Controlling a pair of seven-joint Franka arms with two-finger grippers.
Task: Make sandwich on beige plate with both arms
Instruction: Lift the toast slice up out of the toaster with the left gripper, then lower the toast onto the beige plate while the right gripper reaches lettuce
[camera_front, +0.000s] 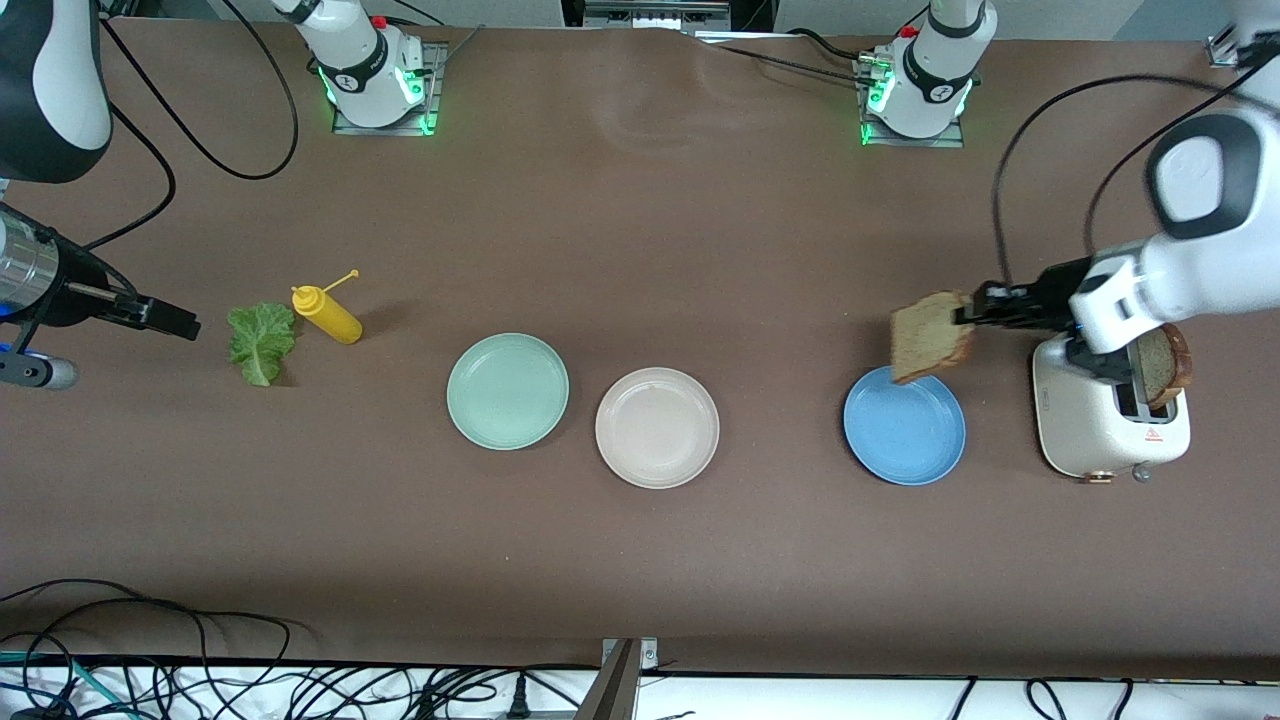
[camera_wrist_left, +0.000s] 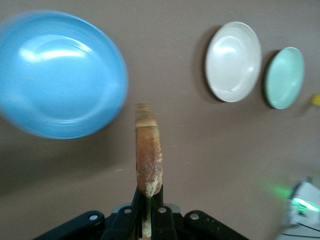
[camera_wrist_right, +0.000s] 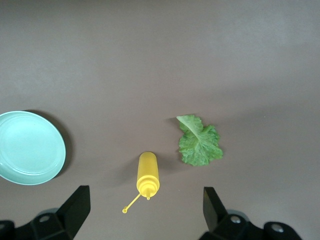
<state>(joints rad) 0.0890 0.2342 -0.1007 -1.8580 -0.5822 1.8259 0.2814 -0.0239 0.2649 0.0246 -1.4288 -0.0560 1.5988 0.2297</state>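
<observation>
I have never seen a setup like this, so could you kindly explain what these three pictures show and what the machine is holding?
Two white robot arms stand at a brown table, each ending in a two-finger gripper. The large picture looks down from across the table; the other two come from cameras on each arm's wrist.

The left gripper is shut on a slice of bread, carrying it in the air over the blue plate. A second slice still sits in the white toaster.

The right gripper waits, fingers open, near the lettuce leaf and the yellow squeeze bottle.

The mint green plate and beige plate lie side by side mid-table, holding nothing.
</observation>
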